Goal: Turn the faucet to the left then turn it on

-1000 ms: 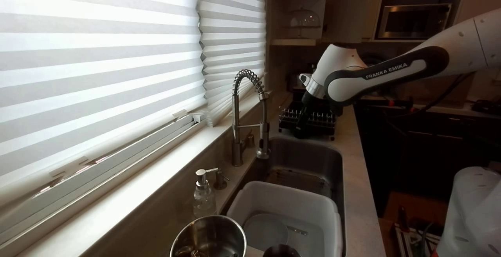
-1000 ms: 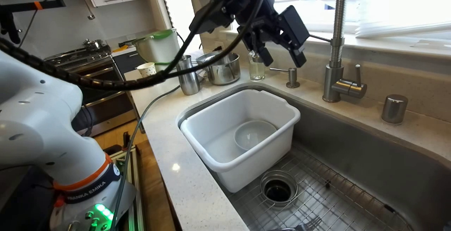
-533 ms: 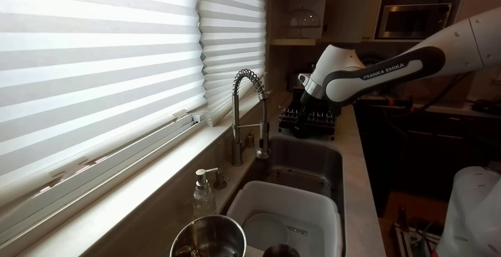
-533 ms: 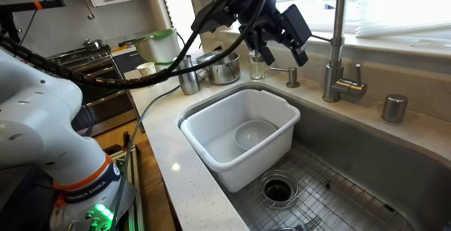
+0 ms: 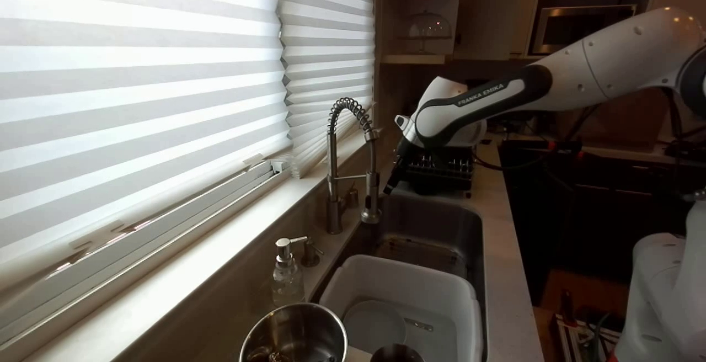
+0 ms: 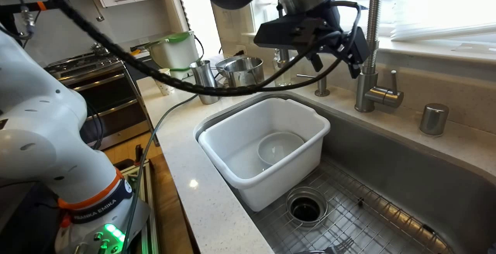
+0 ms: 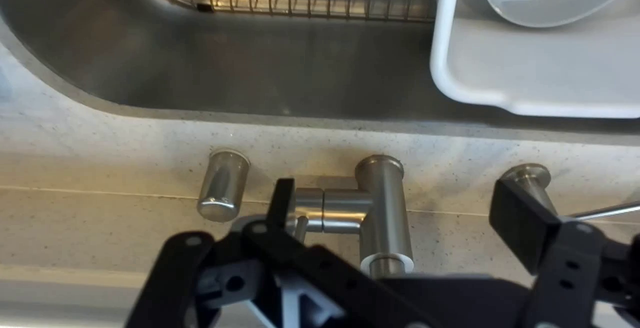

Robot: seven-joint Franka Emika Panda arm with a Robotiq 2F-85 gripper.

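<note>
The silvery faucet [image 5: 333, 213] stands behind the sink, its coiled gooseneck arched and its spray head [image 5: 370, 202] pointing down. Its base shows in an exterior view [image 6: 365, 95] with the side handle [image 6: 387, 96]. My gripper [image 6: 336, 68] is open and empty, in front of the faucet column and hiding part of it. In an exterior view my gripper [image 5: 388, 189] is just right of the spray head; I cannot tell whether they touch. In the wrist view the faucet body [image 7: 385, 203] shows between the wide-apart fingers of my gripper [image 7: 402, 208]; the left finger partly covers the handle.
A white tub [image 6: 267, 176] with a bowl sits in the sink. A metal dispenser [image 6: 321, 85] and a metal cap [image 6: 434, 120] flank the faucet. A clear soap bottle [image 5: 288, 279], a metal pot [image 5: 295, 329] and a dish rack [image 5: 441, 171] stand nearby. A blind [image 5: 331, 47] hangs behind.
My arm and gripper have moved toward the faucet, leftward in one exterior view and rightward in the other, mostly in the last half second. The wrist has turned. The faucet has not moved.
</note>
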